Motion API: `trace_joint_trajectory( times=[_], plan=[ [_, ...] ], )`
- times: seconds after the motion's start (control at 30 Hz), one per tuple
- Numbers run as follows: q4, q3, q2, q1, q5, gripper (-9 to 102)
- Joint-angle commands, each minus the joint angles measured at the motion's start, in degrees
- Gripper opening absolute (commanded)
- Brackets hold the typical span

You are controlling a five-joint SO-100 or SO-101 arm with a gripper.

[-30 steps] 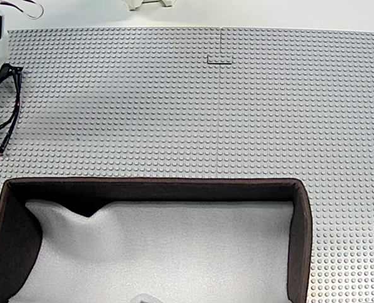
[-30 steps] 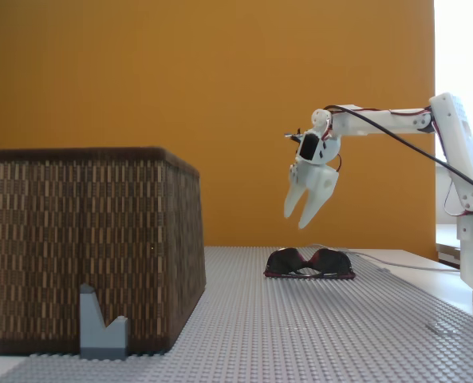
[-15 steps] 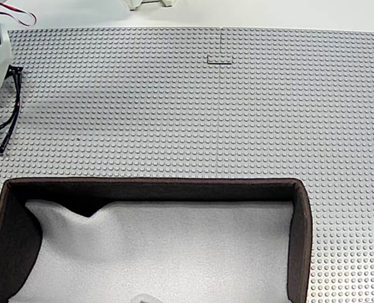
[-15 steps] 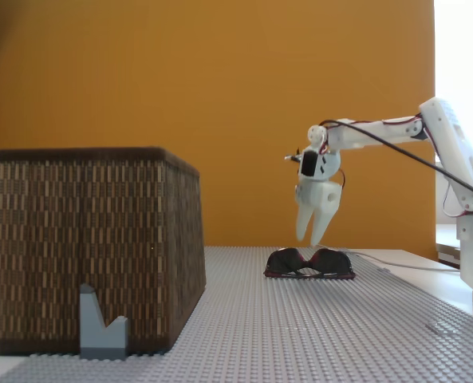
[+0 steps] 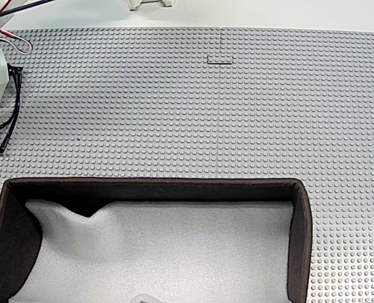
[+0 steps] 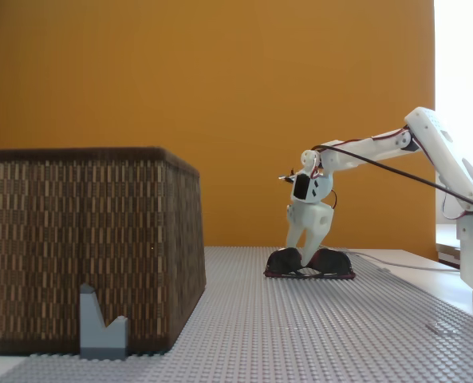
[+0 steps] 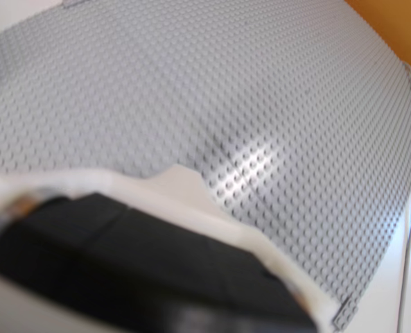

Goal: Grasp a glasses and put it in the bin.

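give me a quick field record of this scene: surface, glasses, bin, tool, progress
surface: grey studded baseplate
glasses: black-framed sunglasses lying on the baseplate, at the left edge in a fixed view
bin: brown woven-walled box with white foam lining, no glasses in it
tool: white tool down at the middle of the glasses, tips low at the bridge; half open
progress: glasses not yet lifted, bin apart from them
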Motion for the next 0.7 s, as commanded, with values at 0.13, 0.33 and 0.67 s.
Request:
trace_joint_trajectory(
  times=[0.13,0.33,0.67],
  plan=[
    [-1.3,-4.1,-1.6,-1.2,0.0,23],
    [-2.0,-6.7,-4.0,-3.4,0.4,0],
    [-0.3,-7.6,-4.7,-4.0,1.8,-1]
  ],
)
